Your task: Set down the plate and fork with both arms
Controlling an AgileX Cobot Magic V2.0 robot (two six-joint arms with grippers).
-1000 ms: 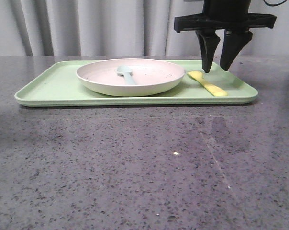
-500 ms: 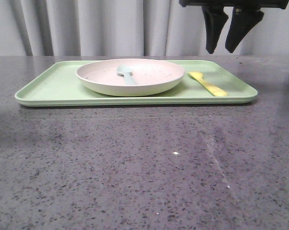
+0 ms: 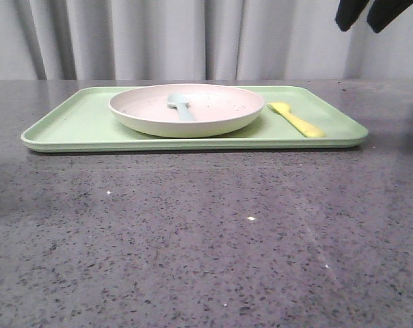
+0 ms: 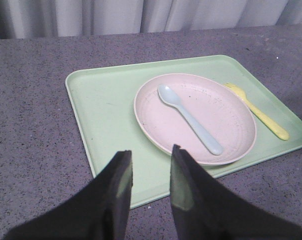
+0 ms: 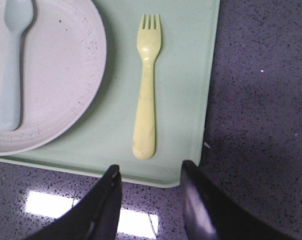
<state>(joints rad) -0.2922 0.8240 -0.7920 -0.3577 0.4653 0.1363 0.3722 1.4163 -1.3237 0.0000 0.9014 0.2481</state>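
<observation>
The pale pink plate rests on the light green tray. On the tray just right of the plate lies the yellow fork, touched by nothing. High above the tray's right end, my right gripper hangs open and empty, only its fingertips showing in the front view. My left gripper is open and empty over the tray's near-left edge; the front view does not show it.
A pale blue-grey spoon lies inside the plate. The tray sits on a dark speckled stone table. Grey curtains hang behind the table.
My right gripper has risen from just above the fork to the top edge of the front view and drifted right. Plate, fork and tray have not moved.
</observation>
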